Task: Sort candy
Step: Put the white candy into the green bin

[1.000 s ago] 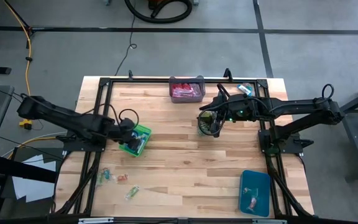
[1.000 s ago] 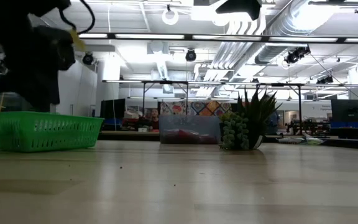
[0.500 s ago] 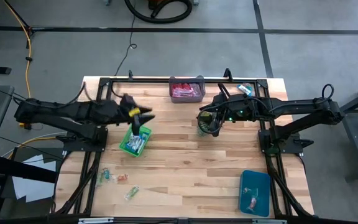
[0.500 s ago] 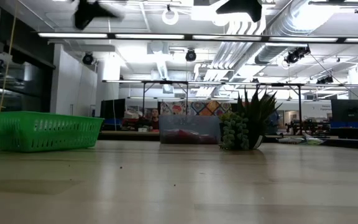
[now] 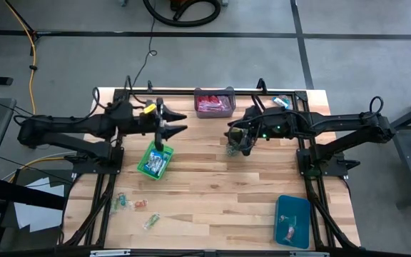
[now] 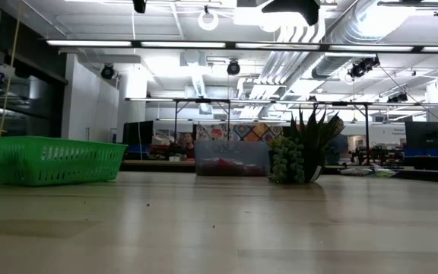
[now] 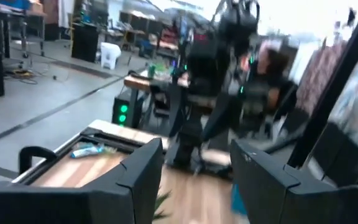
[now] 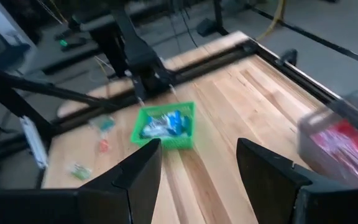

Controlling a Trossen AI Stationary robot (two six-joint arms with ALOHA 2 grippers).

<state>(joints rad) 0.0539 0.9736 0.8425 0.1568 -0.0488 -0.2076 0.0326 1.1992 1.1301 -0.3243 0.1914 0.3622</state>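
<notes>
Blue-and-white candy fills the green basket. Red candy lies in the clear bin at the far edge. One sweet sits in the blue bin. Loose candy lies near the table's left near corner. My left gripper is open, raised beyond the basket's far side, with its fingers level toward the table's right. My right gripper is open above the spiky plant and holds nothing.
A spiky green plant stands mid-table under my right gripper. Two wrapped sweets lie by the far right frame rail. Black frame rails run along the table's edges. Bare wood lies between the basket and the blue bin.
My left gripper has risen out of the green basket and swung toward the table's far edge and right, tipping from pointing down to pointing level toward the right arm. The basket has stayed where it was.
</notes>
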